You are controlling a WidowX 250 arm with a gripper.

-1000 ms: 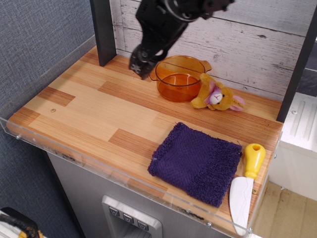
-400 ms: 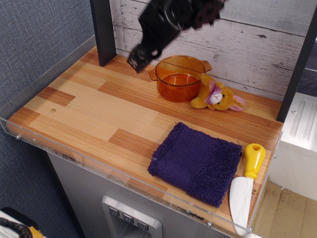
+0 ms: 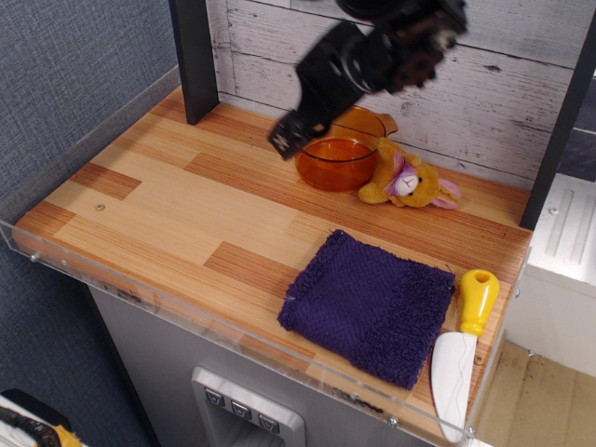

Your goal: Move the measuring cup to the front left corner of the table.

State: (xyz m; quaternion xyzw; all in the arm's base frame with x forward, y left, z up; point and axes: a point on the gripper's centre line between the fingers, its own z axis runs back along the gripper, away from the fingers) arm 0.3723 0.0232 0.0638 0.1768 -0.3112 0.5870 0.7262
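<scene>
Measuring cup (image 3: 337, 160) at table (image 3: 177, 219) back edge, plush toy (image 3: 406, 182) touching; end effector (image 3: 291, 136) hides rim, opening indiscernible through blur.

We see the black gripper (image 3: 291, 138) up at the back of the table (image 3: 168, 209), right over the left rim of the orange measuring cup (image 3: 337, 163). It's blurry, so we can't tell if it's open or closed, or touching the cup. The cup sits near the white plank wall (image 3: 484, 84). A yellow bunny toy (image 3: 406, 182) lies just beside the cup, on its right. A purple cloth (image 3: 372, 305) lies near the front. A toy knife w/ a yellow handle (image 3: 463, 346) lies just right of the cloth, by the front right corner.
</scene>
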